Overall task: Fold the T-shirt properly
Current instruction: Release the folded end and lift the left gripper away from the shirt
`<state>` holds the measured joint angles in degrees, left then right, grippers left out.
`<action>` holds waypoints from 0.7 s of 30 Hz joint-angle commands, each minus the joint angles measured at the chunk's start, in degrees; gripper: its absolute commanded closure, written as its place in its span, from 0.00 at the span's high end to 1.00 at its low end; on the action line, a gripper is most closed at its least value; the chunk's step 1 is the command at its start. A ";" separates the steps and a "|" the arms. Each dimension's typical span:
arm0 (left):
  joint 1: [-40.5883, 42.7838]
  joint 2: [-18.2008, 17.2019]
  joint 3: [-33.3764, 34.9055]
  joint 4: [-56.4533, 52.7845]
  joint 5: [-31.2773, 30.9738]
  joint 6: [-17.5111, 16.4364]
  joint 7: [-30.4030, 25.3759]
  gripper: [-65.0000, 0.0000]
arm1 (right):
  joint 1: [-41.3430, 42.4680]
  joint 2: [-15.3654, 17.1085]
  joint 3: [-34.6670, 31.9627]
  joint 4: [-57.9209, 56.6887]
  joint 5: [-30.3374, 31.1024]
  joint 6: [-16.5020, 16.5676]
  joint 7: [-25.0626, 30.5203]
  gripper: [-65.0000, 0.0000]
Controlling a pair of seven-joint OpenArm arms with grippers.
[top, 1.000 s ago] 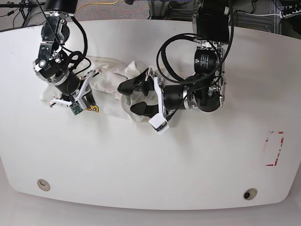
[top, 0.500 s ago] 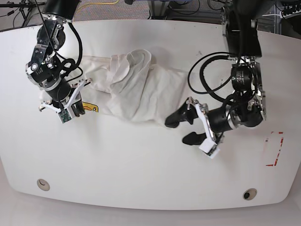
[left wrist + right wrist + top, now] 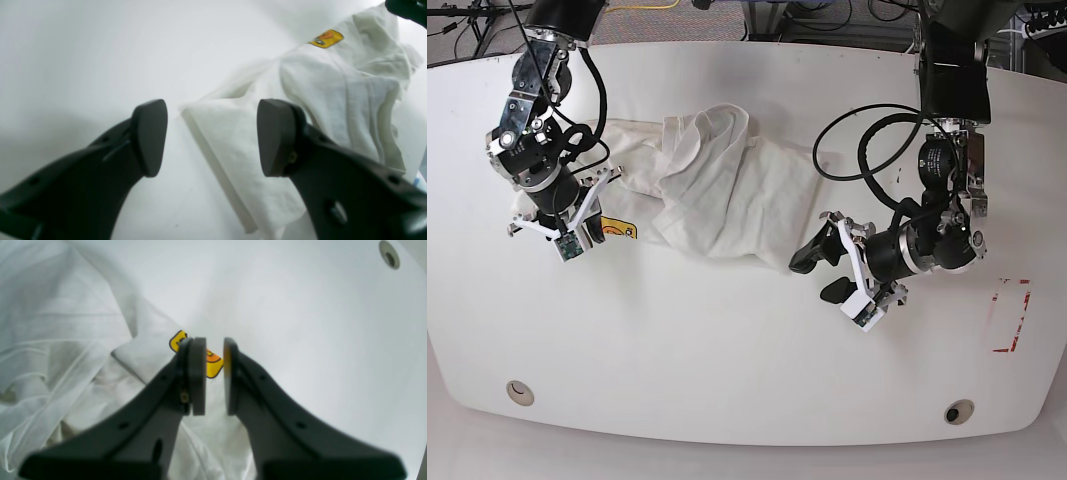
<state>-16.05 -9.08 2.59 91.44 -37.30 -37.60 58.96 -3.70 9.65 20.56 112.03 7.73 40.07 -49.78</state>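
Note:
The off-white T-shirt (image 3: 727, 185) lies crumpled and stretched sideways on the white table (image 3: 727, 380). Its small yellow label (image 3: 617, 230) lies at its left lower edge. My left gripper (image 3: 814, 272) is open and empty at the shirt's right lower corner. In the left wrist view (image 3: 211, 136) a folded hem corner (image 3: 233, 156) lies on the table between its fingers, and the label (image 3: 326, 38) shows far off. My right gripper (image 3: 587, 228) hovers over the label (image 3: 213, 368); in the right wrist view (image 3: 210, 373) its pads stand a narrow gap apart with nothing between them.
A red-marked rectangle (image 3: 1010, 315) sits near the table's right edge. Two round holes (image 3: 519, 391) (image 3: 958, 411) lie near the front edge; one hole also shows in the right wrist view (image 3: 388, 255). Cables hang around both arms.
My left gripper moved from the shirt's middle out to the right, and the shirt spread out that way. It now sits open at the right corner. The right arm barely moved.

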 commanded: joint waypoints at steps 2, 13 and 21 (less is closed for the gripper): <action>-0.08 -1.34 -2.11 1.18 -0.64 -0.24 -1.42 0.60 | 0.67 -3.89 0.32 3.71 1.72 -0.07 -1.96 0.24; 5.46 -6.26 -13.36 1.44 -0.64 -0.15 -1.33 0.79 | 1.81 -11.89 6.65 4.15 22.65 -0.07 -10.48 1.00; 7.83 -11.36 -16.52 1.53 -0.72 -0.15 -1.24 0.79 | 0.23 -14.97 9.73 0.90 25.55 -0.07 -13.21 1.00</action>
<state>-8.16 -18.83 -12.86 91.74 -37.08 -37.60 58.94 -3.03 -6.00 29.93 113.43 32.03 40.05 -62.46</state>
